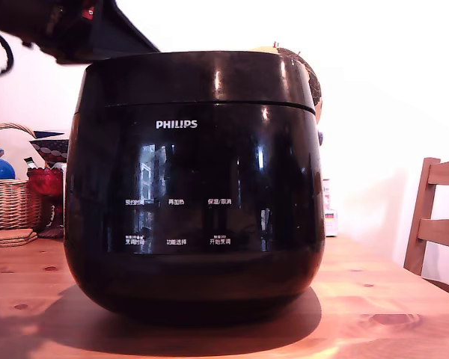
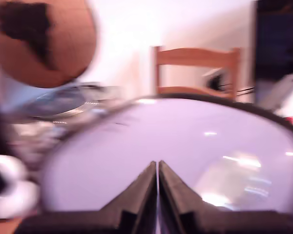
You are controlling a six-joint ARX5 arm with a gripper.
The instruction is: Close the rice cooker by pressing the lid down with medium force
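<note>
— Rice cooker (image 1: 194, 187) first, or your fingers?

— Fingers. In the wrist view your gripper (image 2: 157, 168) has its two dark fingers (image 2: 141, 187) pressed together, tips meeting with only a thin line between them and nothing pinched. They sit just over the lid (image 2: 185, 146), whose glossy top fills that view, blurred. Whether they touch it, you cannot tell.

— And from outside?

— You see the arm (image 1: 75, 30) as a dark shape at the exterior view's upper left, above the cooker's top edge. The lid (image 1: 202, 75) lies flat on the pot, a thin seam running under it.

— Where does the cooker stand?

— On the wooden table (image 1: 389, 299), in the middle, its white lettering facing the exterior camera. A wicker basket (image 1: 11, 202) sits behind on the exterior view's left, a wooden chair (image 1: 434, 224) on its right.
</note>
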